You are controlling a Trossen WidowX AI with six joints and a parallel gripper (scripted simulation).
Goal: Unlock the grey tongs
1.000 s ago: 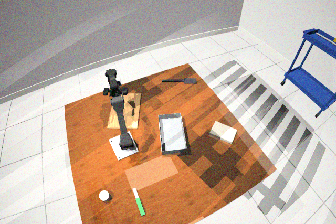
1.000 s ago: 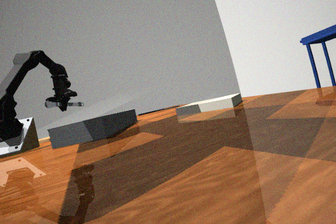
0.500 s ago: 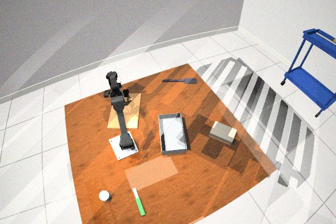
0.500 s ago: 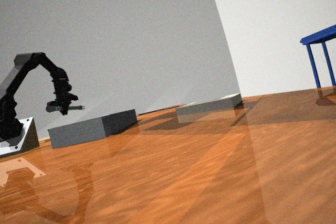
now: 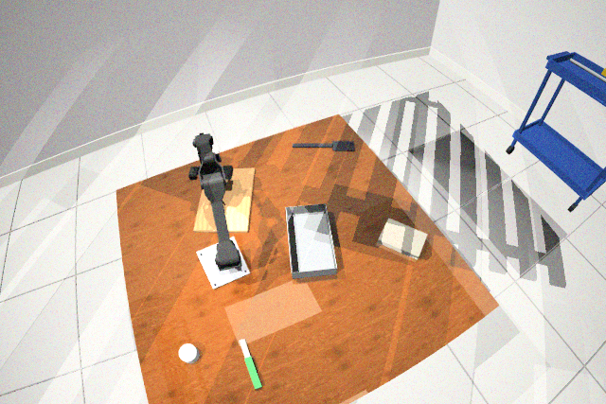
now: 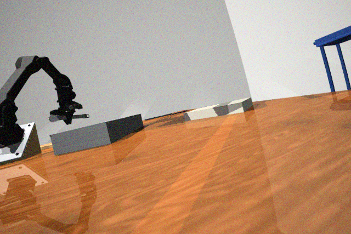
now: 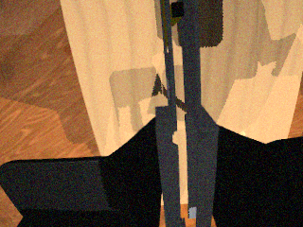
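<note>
Overhead, the gripper hangs over the far edge of the board, with the arm reaching back from it to its base plate. The tin lies well off to one side of the gripper, with nothing across it. A dark brush and a pale block sit farther out on the same side as the tin, while a white cup and a green stick lie far behind the base.

From the side, the gripper is up in the air, closed on the tongs, which stick out roughly level from it toward the tin. The block lies beyond the tin.

At the wrist, the fingers are narrow and clamped on the tongs, whose two grey arms run straight away from the gripper, close together, over the board below. A small dark piece sits between the arms toward their far end.
</note>
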